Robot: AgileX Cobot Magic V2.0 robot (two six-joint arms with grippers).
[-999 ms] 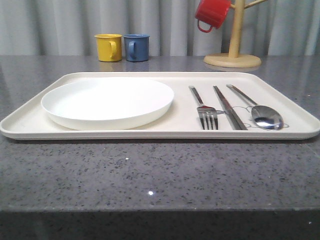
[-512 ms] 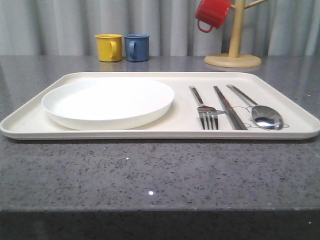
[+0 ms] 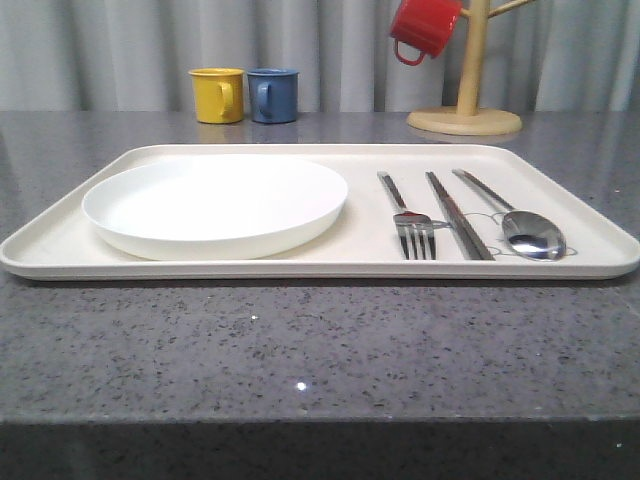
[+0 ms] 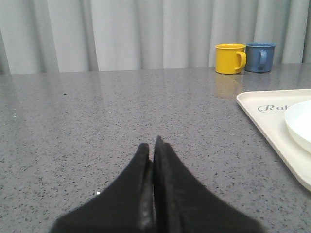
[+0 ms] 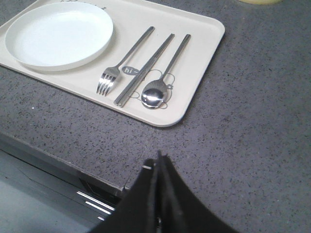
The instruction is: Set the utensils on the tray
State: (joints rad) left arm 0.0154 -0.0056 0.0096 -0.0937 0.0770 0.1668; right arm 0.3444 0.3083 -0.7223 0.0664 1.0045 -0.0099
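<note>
The cream tray (image 3: 560, 200) (image 5: 204, 43) (image 4: 262, 114) lies across the grey counter. On its right half lie three silver utensils side by side: a fork (image 3: 408, 215) (image 5: 124, 56), a flat stick-like piece (image 3: 457, 215) (image 5: 146, 68) and a spoon (image 3: 520, 225) (image 5: 167, 68). My left gripper (image 4: 152, 145) is shut with nothing in it, low over the bare counter to the left of the tray. My right gripper (image 5: 159, 160) is shut and holds nothing, raised above the counter near its front edge, off the tray's near right corner.
A round white plate (image 3: 215, 203) (image 5: 58, 34) fills the tray's left half. At the back stand a yellow mug (image 3: 218, 95) (image 4: 230, 58) and a blue mug (image 3: 273, 95) (image 4: 260, 57). A wooden mug tree (image 3: 468, 80) holds a red mug (image 3: 425, 27) at the back right.
</note>
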